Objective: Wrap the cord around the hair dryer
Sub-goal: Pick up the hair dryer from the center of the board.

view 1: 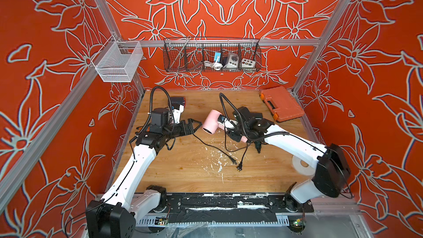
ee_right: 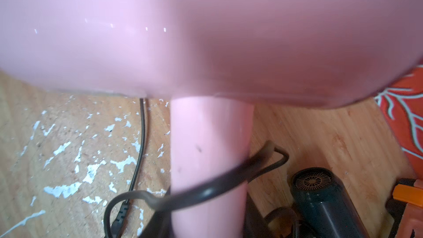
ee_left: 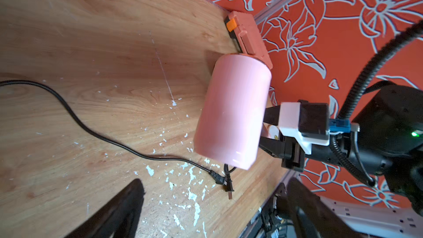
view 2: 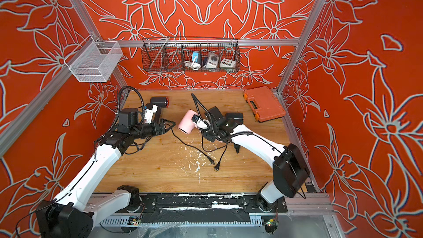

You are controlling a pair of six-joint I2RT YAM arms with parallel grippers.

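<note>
Pink hair dryer [ee_right: 206,42] is basically mashed against the right wrist cam, with the barrel [ee_left: 231,115] filling the frame and the handle [ee_right: 208,145] running away from it. That's because the right gripper [ee_left: 268,130] is clamped on the handle just behind the barrel. It looks like the dryer is held up off the wooden table [view 1: 183,175], around mid-table.

One bit of the cord [ee_right: 212,187] crosses the handle low down. The rest droops off the handle's end and trails to a plug [view 1: 239,167] lying flat.

Meanwhile the left gripper [view 1: 196,127] is empty, jaws spread wide, just beside the barrel's mouth. So the slack sits closer to the robot's base and off to that gripper's right, and the handle's long axis points toward the right arm. My guess is the free left arm has to go fetch it.

Heads up, a second black cord [ee_left: 160,157] runs right through there too.
</note>
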